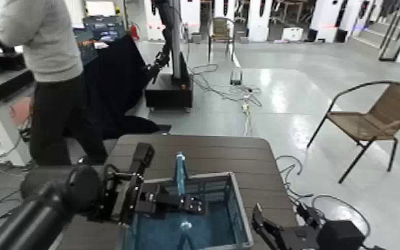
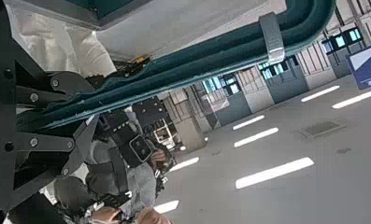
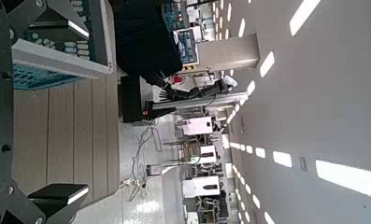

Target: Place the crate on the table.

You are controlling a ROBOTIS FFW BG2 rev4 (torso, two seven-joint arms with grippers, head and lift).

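The crate has a grey rim, blue lattice sides and a light blue handle that stands upright. It is at the near edge of the dark brown slatted table; I cannot tell whether it rests on the top or hangs just above it. My left gripper reaches in from the left and is shut on the handle, which runs between its fingers in the left wrist view. My right gripper is open and empty, just right of the crate's rim. The right wrist view shows the crate's corner.
A person in a grey top stands at the back left by a table draped in black cloth. Another robot's base and floor cables lie behind. A wicker chair stands at the right.
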